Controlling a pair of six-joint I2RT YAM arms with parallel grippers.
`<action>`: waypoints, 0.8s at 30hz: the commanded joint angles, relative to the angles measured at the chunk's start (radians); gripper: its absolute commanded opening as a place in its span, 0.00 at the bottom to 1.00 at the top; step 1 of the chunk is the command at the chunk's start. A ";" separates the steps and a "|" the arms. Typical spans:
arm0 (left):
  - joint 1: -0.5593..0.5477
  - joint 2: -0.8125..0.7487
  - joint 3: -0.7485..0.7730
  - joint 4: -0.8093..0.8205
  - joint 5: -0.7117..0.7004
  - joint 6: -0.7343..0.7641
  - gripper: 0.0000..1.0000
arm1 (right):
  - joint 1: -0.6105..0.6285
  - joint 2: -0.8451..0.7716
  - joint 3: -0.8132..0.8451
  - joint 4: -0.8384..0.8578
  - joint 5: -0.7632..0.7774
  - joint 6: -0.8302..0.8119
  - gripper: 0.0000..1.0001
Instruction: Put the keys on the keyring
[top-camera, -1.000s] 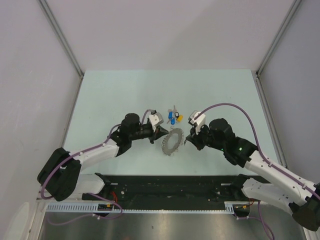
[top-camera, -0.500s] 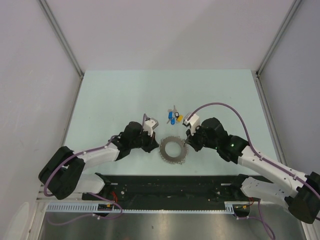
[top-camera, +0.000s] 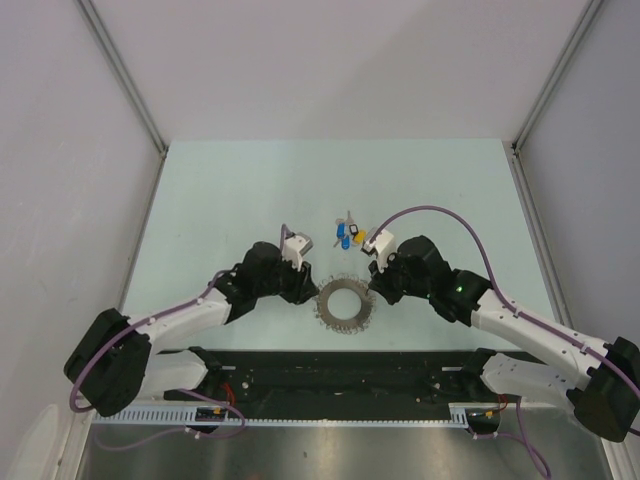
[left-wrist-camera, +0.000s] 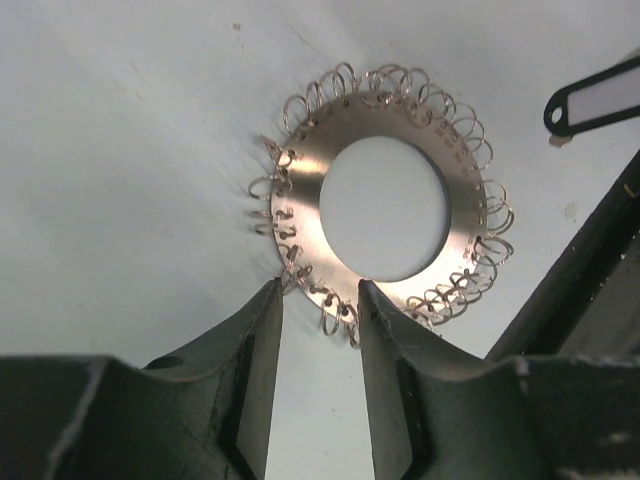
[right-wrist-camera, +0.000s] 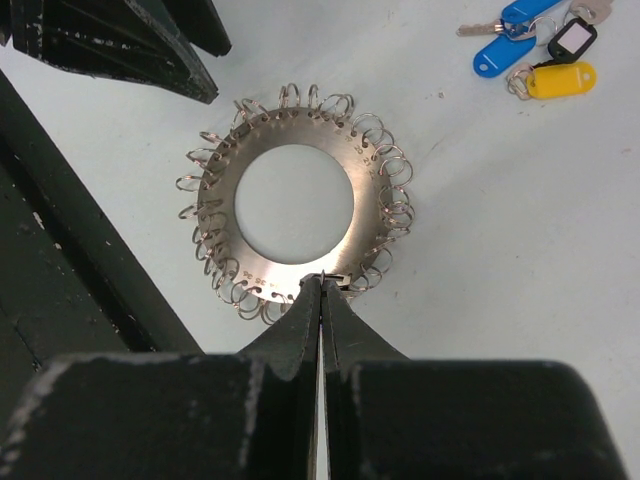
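Laying the keyring (top-camera: 343, 300) flat on the table (top-camera: 220, 190), no longer tilting it up on edge between the two arms. Letting go with the left gripper (left-wrist-camera: 320, 300) at the keyring's left rim: parting the jaws to either side of a few wire loops, straddling them without clamping. Keeping the right gripper (right-wrist-camera: 322, 285) clenched at the keyring's opposite rim, apparently nipping one thin loop, though too fine to confirm. Leaving the keys (top-camera: 350, 236) in a small cluster just beyond the keyring, apart from it and not yet threaded. Probably freeing the left arm for fetching a key while pinning the keyring in place with the right.
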 joint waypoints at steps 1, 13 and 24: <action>-0.003 0.018 0.107 -0.066 -0.027 0.039 0.41 | 0.004 -0.006 0.040 0.018 0.016 0.010 0.00; -0.129 0.181 0.266 -0.247 -0.013 0.074 0.48 | 0.004 -0.014 0.033 -0.002 0.068 0.006 0.00; -0.158 0.285 0.326 -0.326 -0.053 0.099 0.57 | 0.004 -0.012 0.022 0.001 0.077 0.006 0.00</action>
